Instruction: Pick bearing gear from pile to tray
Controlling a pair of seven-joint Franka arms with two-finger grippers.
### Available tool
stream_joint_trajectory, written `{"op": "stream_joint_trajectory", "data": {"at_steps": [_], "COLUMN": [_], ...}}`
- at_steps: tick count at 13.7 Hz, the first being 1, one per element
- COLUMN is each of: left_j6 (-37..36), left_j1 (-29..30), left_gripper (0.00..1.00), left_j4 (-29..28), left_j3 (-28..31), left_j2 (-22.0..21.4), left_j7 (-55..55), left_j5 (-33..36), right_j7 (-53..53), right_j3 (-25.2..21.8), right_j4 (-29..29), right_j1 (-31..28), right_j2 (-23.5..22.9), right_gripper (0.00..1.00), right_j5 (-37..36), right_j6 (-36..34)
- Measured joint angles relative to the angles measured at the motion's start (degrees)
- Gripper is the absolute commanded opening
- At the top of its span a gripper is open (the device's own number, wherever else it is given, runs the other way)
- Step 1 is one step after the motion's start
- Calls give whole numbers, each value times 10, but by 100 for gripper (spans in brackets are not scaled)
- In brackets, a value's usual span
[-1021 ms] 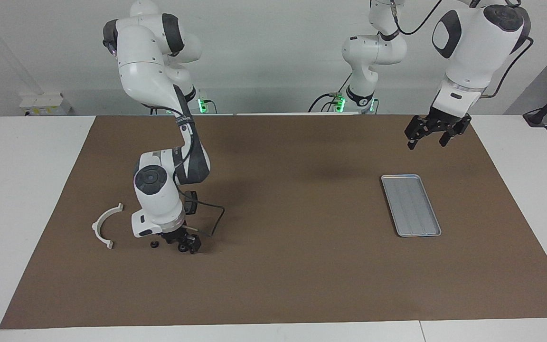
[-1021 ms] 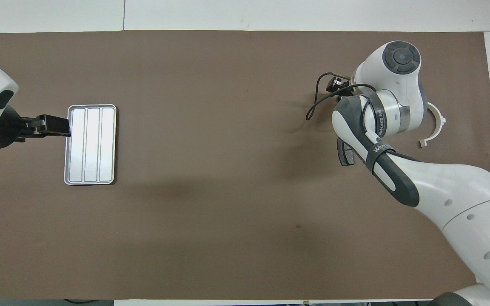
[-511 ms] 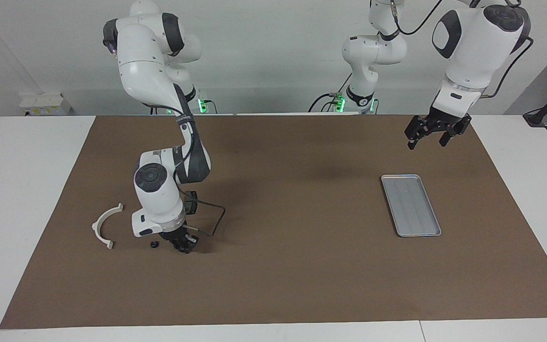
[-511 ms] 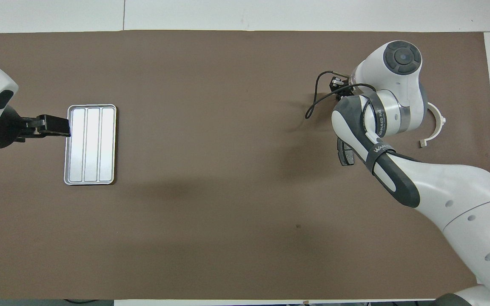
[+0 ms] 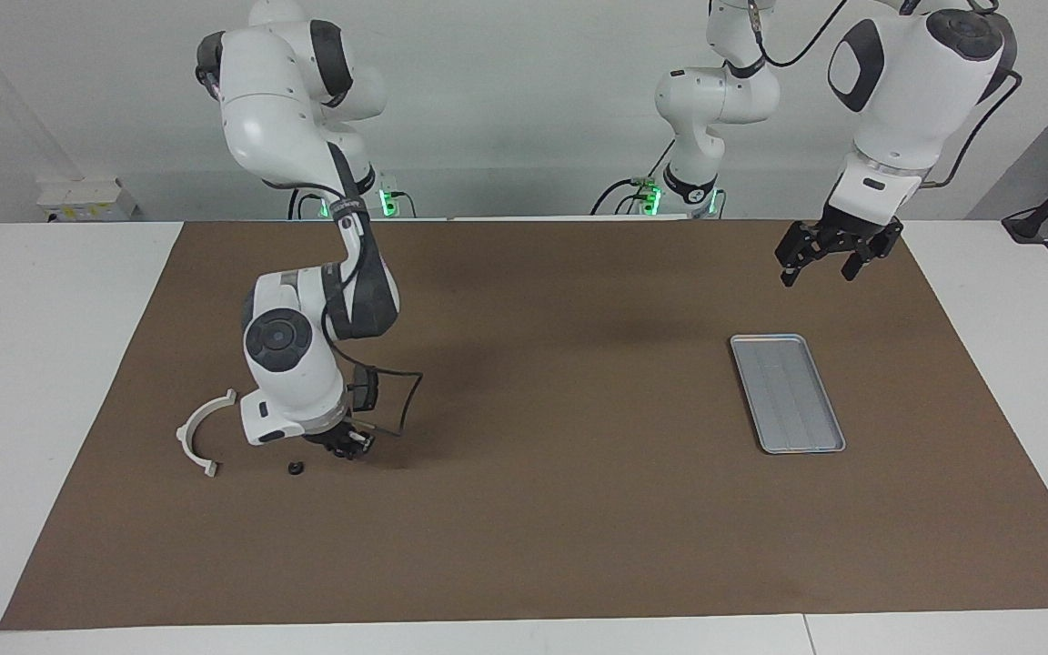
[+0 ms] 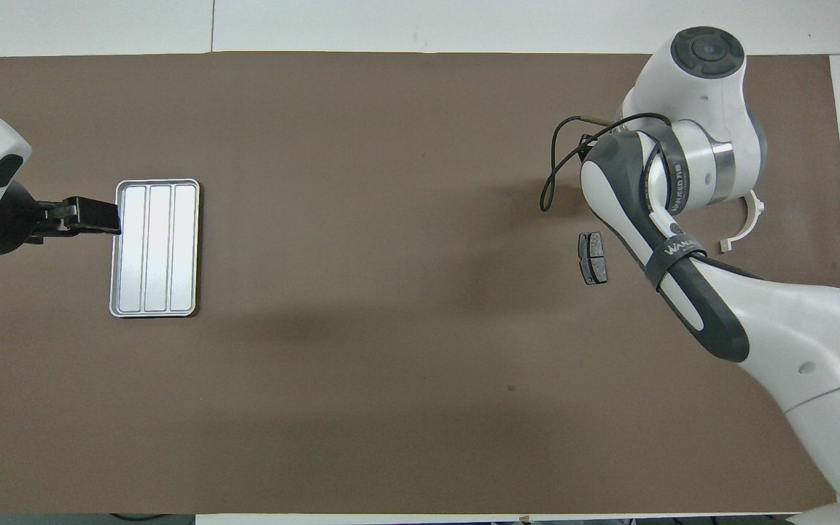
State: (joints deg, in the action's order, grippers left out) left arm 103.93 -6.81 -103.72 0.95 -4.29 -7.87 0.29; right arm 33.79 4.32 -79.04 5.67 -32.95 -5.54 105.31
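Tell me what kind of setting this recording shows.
Probably a robotics lab bench: a plain white table under a brown mat, two cabled arms mounted along one edge, bare wall, and only a tray and small parts.

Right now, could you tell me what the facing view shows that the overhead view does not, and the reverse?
Only the facing view shows the small black ring on the mat and the right pincer raised just off the mat beside it. Both views show the dark grey plate, beside the right arm in the facing view. Both show the white plastic arc, the empty silver tray and the waiting left pincer.
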Motion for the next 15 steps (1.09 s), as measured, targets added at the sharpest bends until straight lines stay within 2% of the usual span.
{"op": "stream_joint_trajectory", "data": {"at_steps": [3,6,8,11,15], "left_j6": [0,0,0,0,0], "left_j1": [0,0,0,0,0], "left_gripper": [100,100,100,100,100], "left_j4": [0,0,0,0,0], "left_j3": [0,0,0,0,0], "left_j2": [0,0,0,0,0], "left_j7": [0,0,0,0,0], "left_j5": [0,0,0,0,0], "right_j7": [17,164,297,421,470], "right_j3": [33,44,50,53,53], "right_j4": [31,31,30,20,-25], "right_j1": [18,92,152,217,248], "right_j2": [69,111,114,108,71], "right_gripper": [0,0,0,0,0], "right_j5": [23,45,54,57,55], "right_j6": [-120,-143,-124,-68,30]}}
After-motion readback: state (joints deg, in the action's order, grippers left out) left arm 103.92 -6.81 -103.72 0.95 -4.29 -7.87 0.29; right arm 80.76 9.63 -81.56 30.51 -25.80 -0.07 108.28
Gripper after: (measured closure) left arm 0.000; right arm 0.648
